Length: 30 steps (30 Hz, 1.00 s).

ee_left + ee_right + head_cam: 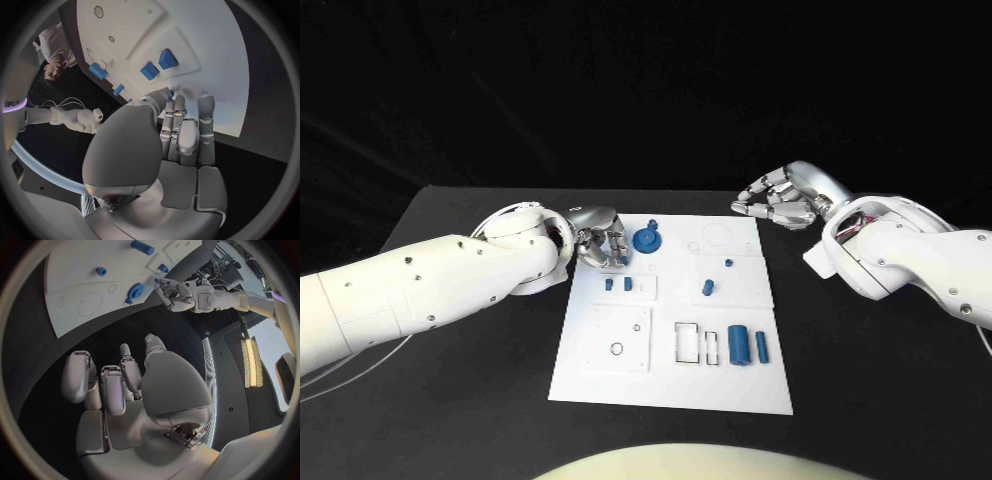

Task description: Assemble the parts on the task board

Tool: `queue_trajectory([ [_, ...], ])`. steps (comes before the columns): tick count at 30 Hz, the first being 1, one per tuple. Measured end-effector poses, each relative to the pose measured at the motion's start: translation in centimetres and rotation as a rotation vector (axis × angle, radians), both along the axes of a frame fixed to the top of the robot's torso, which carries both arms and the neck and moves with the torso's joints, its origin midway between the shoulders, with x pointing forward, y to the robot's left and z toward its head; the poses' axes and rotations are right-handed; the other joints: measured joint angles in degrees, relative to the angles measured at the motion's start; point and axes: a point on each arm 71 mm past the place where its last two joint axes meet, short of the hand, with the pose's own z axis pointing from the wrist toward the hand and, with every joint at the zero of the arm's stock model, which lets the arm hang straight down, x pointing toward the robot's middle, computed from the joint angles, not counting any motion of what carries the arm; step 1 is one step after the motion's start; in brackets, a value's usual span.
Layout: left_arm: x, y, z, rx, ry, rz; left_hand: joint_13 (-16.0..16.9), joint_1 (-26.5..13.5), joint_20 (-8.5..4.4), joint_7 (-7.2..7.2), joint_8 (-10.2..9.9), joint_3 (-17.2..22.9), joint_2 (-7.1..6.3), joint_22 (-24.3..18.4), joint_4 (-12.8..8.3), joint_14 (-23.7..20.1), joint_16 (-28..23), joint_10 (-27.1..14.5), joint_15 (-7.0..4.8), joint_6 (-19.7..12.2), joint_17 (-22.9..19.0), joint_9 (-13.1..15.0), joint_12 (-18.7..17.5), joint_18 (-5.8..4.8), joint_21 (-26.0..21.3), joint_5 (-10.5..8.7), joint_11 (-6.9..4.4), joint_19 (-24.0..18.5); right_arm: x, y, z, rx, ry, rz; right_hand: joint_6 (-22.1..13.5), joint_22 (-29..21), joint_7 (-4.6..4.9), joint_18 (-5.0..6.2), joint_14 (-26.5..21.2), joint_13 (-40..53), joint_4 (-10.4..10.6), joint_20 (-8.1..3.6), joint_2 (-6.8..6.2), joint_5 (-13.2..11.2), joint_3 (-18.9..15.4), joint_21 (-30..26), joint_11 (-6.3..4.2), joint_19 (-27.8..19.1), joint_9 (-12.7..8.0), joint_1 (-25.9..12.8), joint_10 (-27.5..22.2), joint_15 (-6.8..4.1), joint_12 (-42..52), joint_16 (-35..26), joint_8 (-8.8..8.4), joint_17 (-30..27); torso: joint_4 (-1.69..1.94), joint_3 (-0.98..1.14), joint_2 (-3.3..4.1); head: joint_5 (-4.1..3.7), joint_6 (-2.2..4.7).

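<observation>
Nearest the camera: white task board lying flat on the black bench, its near edge closest to the robot.
Left robot hand: left robot hand sits low at the board's far left corner, fingers drawn close together with tips down at the board edge; whether it pinches anything, I cannot tell.
Round blue part: round blue part lies on the board just beside that robot hand.
Small blue blocks: two small blue blocks stand side by side in a raised panel, near the left fingertips.
Recesses: outlined rectangular slot looks unfilled; blue cylinder and slimmer blue pin lie just right of it.
Right robot hand: right robot hand hovers off the board's far right corner, fingers curled inward, nothing in them.
Risk: likely the left fingers nudge the round part or knock the blocks, since they crowd close together.
</observation>
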Motion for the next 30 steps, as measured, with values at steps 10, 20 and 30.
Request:
queue_trajectory([
  [10, -0.04, -0.01, -0.14, 0.009, 0.012, -0.003, 0.0, 0.0, 0.0, 0.0, 0.0, 0.0, 0.0, 0.0, 0.0, 0.0, 0.0, 0.0, 0.0, 0.0, 0.0, 0.0, 0.0, 0.0, 0.0, 0.0, 0.0, 0.0, -0.01, -0.07, -0.03, 0.0, 0.0, -0.001, 0.0, 0.0, 0.0, 0.0, 0.0, 0.0, 0.0, 0.0, 0.0, 0.0, 0.0, 0.0, 0.0, 0.0, 0.0, 0.0, 0.0, 0.0, 0.0, 0.0, 0.0, 0.0, -0.03, -0.01, 0.01, 0.07, -0.08],
  [20, -0.01, 0.01, -0.14, 0.012, 0.014, -0.003, 0.0, -0.2, 0.0, -0.01, -0.1, 0.0, 0.23, 0.0, 0.0, 0.0, 0.0, 0.0, 0.0, 0.0, -0.2, -0.1, -0.3, 0.0, 0.0, 0.0, 0.0, 0.0, -0.01, -0.07, -0.04, 0.0, 0.0, -0.001, 0.0, 0.0, 0.0, 0.0, 0.0, 0.0, 0.0, 0.0, 0.0, 0.0, 0.0, 0.0, 0.0, 0.0, 0.0, 0.0, 0.0, 0.0, 0.0, 0.0, -0.01, 0.0, -0.02, -0.01, 0.01, 0.02, -0.15],
  [30, 0.09, 0.16, -0.15, 0.014, 0.014, 0.003, 0.0, -0.2, 0.0, -0.22, -0.2, 0.0, 0.23, 0.0, 0.0, 0.0, 0.0, 0.0, 0.0, 0.2, -0.2, 0.0, -0.3, 0.0, 0.0, 0.0, 0.0, 0.0, -0.03, -0.07, -0.03, 0.0, 0.0, -0.002, 0.0, 0.0, 0.0, 0.0, 0.0, 0.0, 0.0, 0.0, 0.0, 0.0, 0.0, 0.0, 0.0, 0.0, 0.0, 0.0, 0.0, 0.0, 0.0, 0.0, -0.01, 0.0, -0.02, -0.01, 0.01, 0.05, -0.1],
])
